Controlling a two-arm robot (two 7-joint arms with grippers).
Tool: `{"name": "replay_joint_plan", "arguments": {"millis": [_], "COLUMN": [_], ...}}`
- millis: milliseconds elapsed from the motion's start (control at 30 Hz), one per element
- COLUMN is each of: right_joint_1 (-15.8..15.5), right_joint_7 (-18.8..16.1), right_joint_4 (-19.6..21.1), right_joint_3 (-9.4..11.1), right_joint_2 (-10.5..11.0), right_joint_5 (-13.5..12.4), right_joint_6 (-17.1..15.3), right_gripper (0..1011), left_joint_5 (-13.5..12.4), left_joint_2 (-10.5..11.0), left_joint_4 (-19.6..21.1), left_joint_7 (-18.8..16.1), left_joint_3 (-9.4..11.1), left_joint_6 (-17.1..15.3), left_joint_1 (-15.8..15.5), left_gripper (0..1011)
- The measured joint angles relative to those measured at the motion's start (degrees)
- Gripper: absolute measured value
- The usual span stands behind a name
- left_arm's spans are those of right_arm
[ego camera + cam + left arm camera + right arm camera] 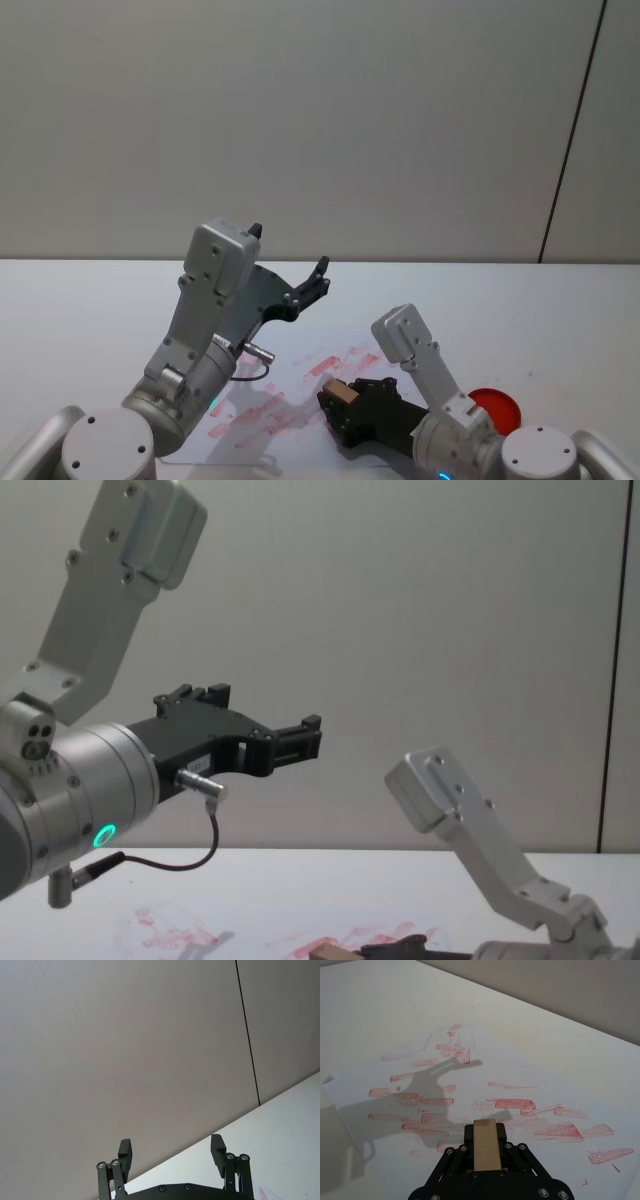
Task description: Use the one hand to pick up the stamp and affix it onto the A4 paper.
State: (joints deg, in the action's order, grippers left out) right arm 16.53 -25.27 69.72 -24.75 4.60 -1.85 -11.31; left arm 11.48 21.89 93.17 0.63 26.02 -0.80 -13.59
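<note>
The white desk [560, 300] carries the A4 paper [530, 1095], smeared with red prints. The left end effector [171, 1152] is held high above the sheet on a bent arm, fingers spread and empty. The right end effector [338, 398] reaches down low over the paper's near right part and clamps the stamp [485, 1145] between its fingertips; whether the stamp touches the paper I cannot tell.

White table [80, 300] bearing red-smeared A4 paper [290, 395] and, to its right, a round red disc [497, 405]
</note>
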Motion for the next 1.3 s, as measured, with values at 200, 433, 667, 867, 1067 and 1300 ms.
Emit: {"name": "replay_joint_plan", "arguments": {"millis": [200,433,667,867,1067,1300], "right_joint_1": [-0.03,-0.08,-0.06,-0.46,-1.93,-4.83], "right_joint_7": [0.05,0.15,0.27,0.98,2.57,4.82], "right_joint_4": [0.15,0.37,2.52,6.17,11.39,16.91], "right_joint_3": [-0.01,-0.06,0.17,1.14,3.16,5.97], "right_joint_2": [0.10,0.01,-0.26,0.27,2.51,6.61], "right_joint_5": [0.03,-1.36,-4.91,-8.23,-11.80,-14.55], "right_joint_6": [-0.24,0.18,1.38,1.51,0.54,-0.66], "right_gripper": [219,219,219,219,219,219], "left_joint_5": [0.00,0.00,0.00,0.00,0.00,0.00], "left_joint_2": [0.00,0.00,0.00,0.00,0.00,0.00], "left_joint_4": [0.00,0.00,0.00,0.00,0.00,0.00], "left_joint_7": [0.00,0.00,-0.01,0.00,-0.01,0.00], "left_joint_3": [0.00,0.00,0.00,0.00,0.00,0.00], "left_joint_6": [0.00,0.00,0.00,0.00,0.00,0.00], "left_joint_1": [0.00,0.00,0.00,0.00,0.00,0.00], "left_gripper": [1002,1002,1003,1003,1002,1003]}}
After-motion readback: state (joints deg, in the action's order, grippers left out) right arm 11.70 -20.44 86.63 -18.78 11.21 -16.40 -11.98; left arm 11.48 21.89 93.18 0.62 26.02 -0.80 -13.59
